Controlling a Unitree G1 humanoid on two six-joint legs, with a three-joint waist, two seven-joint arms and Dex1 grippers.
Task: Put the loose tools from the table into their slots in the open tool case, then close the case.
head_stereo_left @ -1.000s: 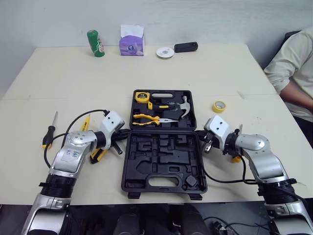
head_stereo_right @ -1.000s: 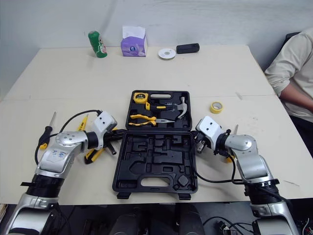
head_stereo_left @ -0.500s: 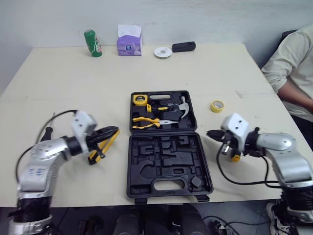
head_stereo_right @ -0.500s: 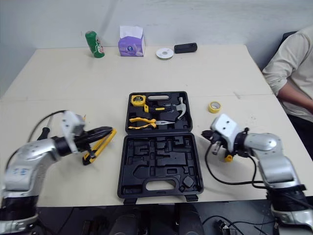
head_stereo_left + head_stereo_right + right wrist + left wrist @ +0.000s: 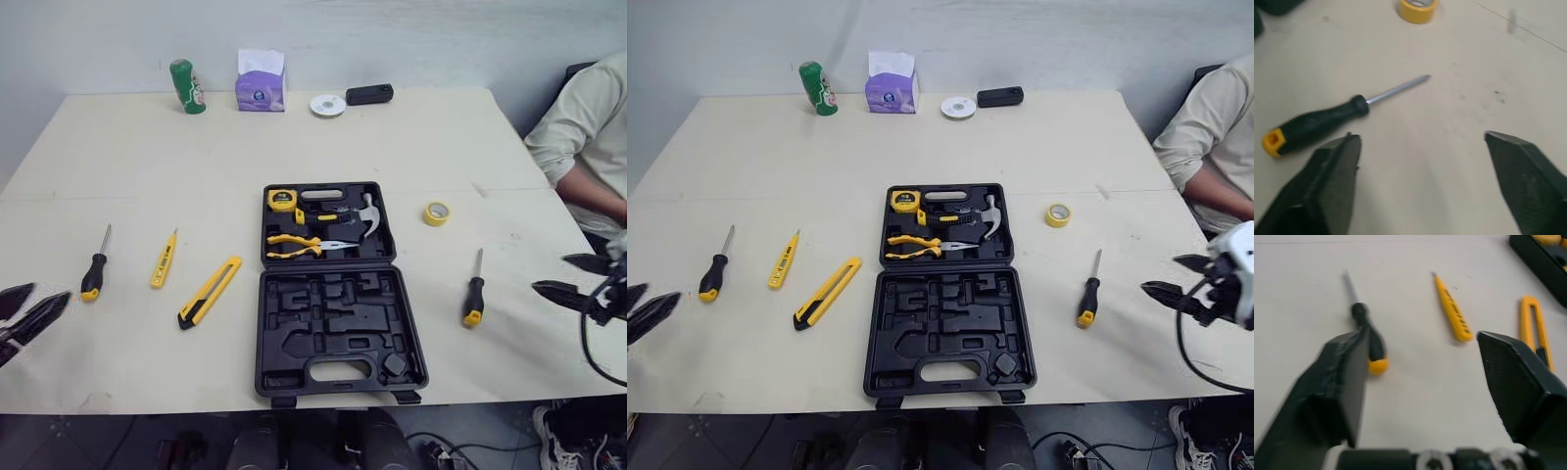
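Left gripper (image 5: pixel 49 294) and right gripper (image 5: pixel 551 272) are hovering wide open and empty at opposite table (image 5: pixel 294 137) edges. Between them, the open tool case (image 5: pixel 333 328) is holding a tape measure (image 5: pixel 284 199), pliers (image 5: pixel 299 241) and hammer (image 5: pixel 361 215). One screwdriver (image 5: pixel 474 294) is lying to its right. A second screwdriver (image 5: pixel 95 271), tester pen (image 5: pixel 164 259) and utility knife (image 5: pixel 210 292) are lying to its left.

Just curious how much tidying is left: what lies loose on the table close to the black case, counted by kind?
Black-handled screwdrivers: 2
Slim yellow tester pen: 1
Yellow box cutter: 1
Roll of yellow tape: 1
Total: 5
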